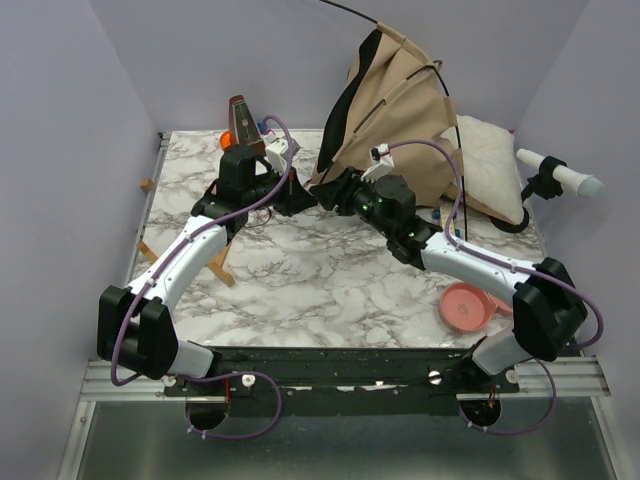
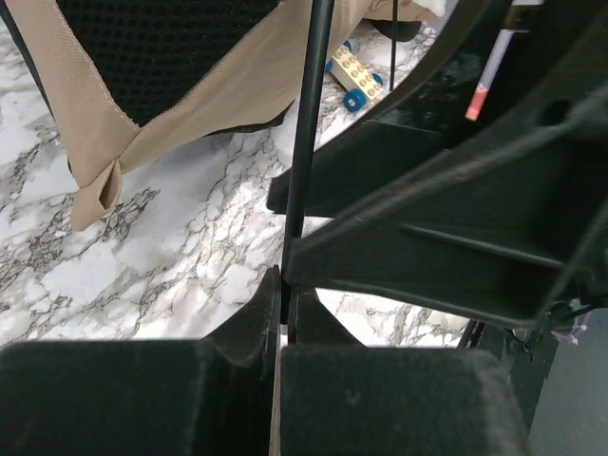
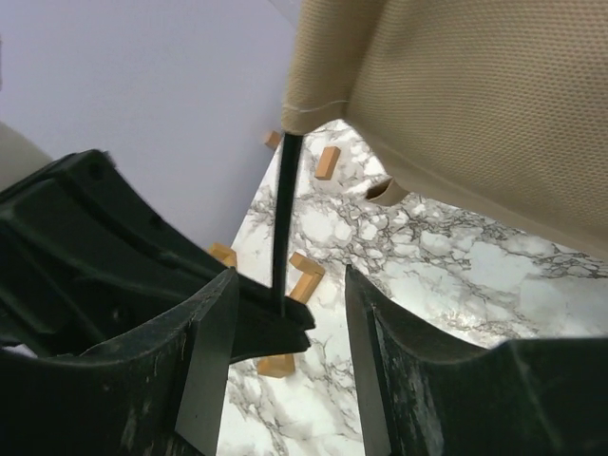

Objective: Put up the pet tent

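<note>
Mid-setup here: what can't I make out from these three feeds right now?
- Left wrist: the tip of the pole is buried inside the shut left gripper.
- Right wrist: the pole's upper end vanishes under the pet tent fabric; whether the open right gripper touches it is unclear.
- Top external: the arched pole runs off the upper edge; the tent hides part of the pillow.

A tan fabric pet tent point(image 1: 400, 120) with black mesh lining stands partly raised and slumped at the far side of the marble surface point(image 1: 300, 280). A thin black pole point(image 2: 309, 123) juts from the sleeve at its near corner, its tip pinched in the left end effector point(image 2: 283, 285). A curved rod point(image 1: 345, 6) arcs above the tent's peak.
</note>
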Controlling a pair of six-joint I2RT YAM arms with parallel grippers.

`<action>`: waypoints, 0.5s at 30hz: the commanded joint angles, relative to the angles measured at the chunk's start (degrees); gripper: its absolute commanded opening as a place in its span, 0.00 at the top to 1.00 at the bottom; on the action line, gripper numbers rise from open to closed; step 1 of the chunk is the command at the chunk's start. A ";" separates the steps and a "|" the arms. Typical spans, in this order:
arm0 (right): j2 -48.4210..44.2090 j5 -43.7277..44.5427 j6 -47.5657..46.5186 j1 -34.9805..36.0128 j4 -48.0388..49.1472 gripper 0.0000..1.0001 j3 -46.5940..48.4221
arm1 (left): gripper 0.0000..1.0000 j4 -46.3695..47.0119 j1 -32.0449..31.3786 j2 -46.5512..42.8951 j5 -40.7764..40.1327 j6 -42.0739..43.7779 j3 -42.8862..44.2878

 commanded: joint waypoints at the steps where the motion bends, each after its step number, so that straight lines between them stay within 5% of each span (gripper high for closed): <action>1: 2.38 -1.97 2.18 -1.08 4.01 0.46 1.77 | 1.00 5.03 -0.17 -1.05 -0.15 -0.28 -0.28; 14: 3.89 -7.05 12.46 -5.86 14.91 1.00 -1.70 | 0.99 6.90 -0.62 -1.46 -1.01 4.04 -1.83; 15: 3.75 -7.47 13.53 -6.27 15.79 1.00 -2.28 | 0.86 7.17 -0.62 -1.88 -1.52 4.44 -2.22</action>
